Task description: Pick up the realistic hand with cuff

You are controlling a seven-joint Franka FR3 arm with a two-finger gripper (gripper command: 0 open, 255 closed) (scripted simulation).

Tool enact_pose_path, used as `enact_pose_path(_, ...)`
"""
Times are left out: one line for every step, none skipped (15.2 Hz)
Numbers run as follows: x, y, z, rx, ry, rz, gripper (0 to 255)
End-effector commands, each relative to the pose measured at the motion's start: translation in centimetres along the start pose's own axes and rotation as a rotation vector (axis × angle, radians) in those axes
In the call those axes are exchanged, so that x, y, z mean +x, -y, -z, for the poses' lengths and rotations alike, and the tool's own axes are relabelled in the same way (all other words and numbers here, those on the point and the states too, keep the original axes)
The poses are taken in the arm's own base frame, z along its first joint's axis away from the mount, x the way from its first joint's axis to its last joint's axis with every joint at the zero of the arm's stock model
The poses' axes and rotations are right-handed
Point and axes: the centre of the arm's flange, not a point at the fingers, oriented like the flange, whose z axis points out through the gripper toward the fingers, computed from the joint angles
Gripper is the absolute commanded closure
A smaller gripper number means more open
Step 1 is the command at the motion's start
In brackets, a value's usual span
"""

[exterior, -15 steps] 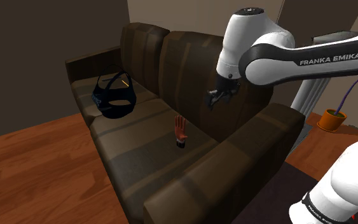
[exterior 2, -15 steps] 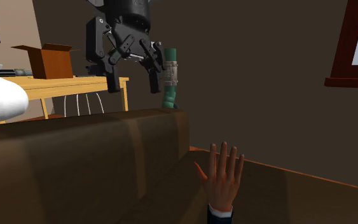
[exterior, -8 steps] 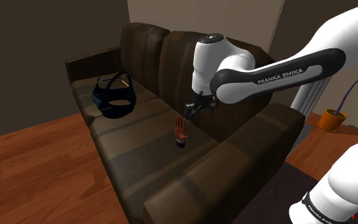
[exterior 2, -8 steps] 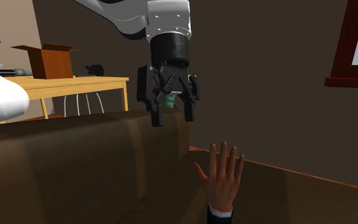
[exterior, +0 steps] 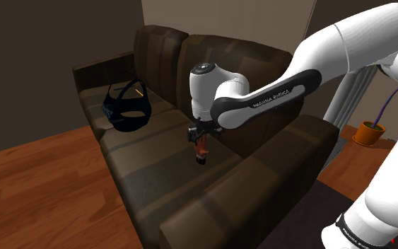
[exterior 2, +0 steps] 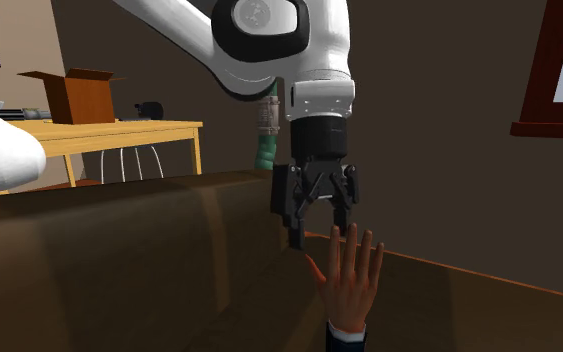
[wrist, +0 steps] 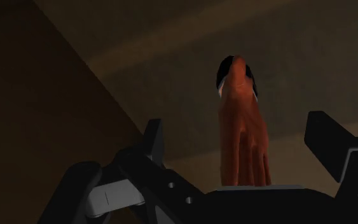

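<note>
The pick is judged to be at the approach stage: nothing is gripped and nothing is raised, so the closing of the fingers and the lift are left to be done. The realistic hand point(exterior: 201, 151) is found near the centre of the shoulder view, stood upright on the seat cushion of the dark brown sofa point(exterior: 155, 166). Its fingers point upward and its dark cuff point(exterior 2: 346, 336) is at the base against the cushion. The gripper point(exterior 2: 324, 230) is seen just above it, pointing downward, with its two black fingers spread wide and pinching nothing. In the second exterior view the gripper is placed at the centre of the frame, its tips level with the model's fingertips and slightly to their left. In the wrist view the model is seen rising between the two black fingers, nearer to one than the other, with clear gaps on both sides and no contact observed. How far the model's fingertips reach in between the jaws is not settled by these views; they appear to be just at the opening. A further descent and a slight centring are judged necessary before closure. A dark blue strapped object point(exterior: 126, 107), possibly a headset, is noted at the upper left of the sofa seat, well apart from the work.
</note>
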Motion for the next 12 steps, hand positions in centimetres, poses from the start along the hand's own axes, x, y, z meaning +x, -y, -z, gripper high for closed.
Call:
enact_pose_path(0.0, 0.6, -1.0, -0.002, 0.001, -0.007, 0)
enact_pose_path(-0.1, 0.6, -1.5, -0.002, 0.001, -0.007, 0)
enact_pose_path(-0.2, 0.7, -2.0, -0.002, 0.001, -0.007, 0)
enact_pose_path(-0.3, 0.8, -2.5, -0.002, 0.001, -0.007, 0)
enact_pose_path(-0.4, 0.9, -3.0, -0.002, 0.001, -0.007, 0)
enact_pose_path(-0.6, 1.0, -3.9, -0.002, 0.001, -0.007, 0)
enact_pose_path(-0.6, 1.0, -3.9, -0.002, 0.001, -0.007, 0)
enact_pose_path(-0.6, 1.0, -3.9, -0.002, 0.001, -0.007, 0)
enact_pose_path(-0.6, 1.0, -3.8, -0.001, 0.001, -0.007, 255)
enact_pose_path(-0.6, 0.9, -3.8, -0.001, 0.001, -0.007, 255)
enact_pose_path(-0.6, 0.9, -3.9, -0.001, 0.001, -0.007, 255)
enact_pose_path(-0.6, 0.9, -3.9, -0.001, 0.001, -0.007, 255)
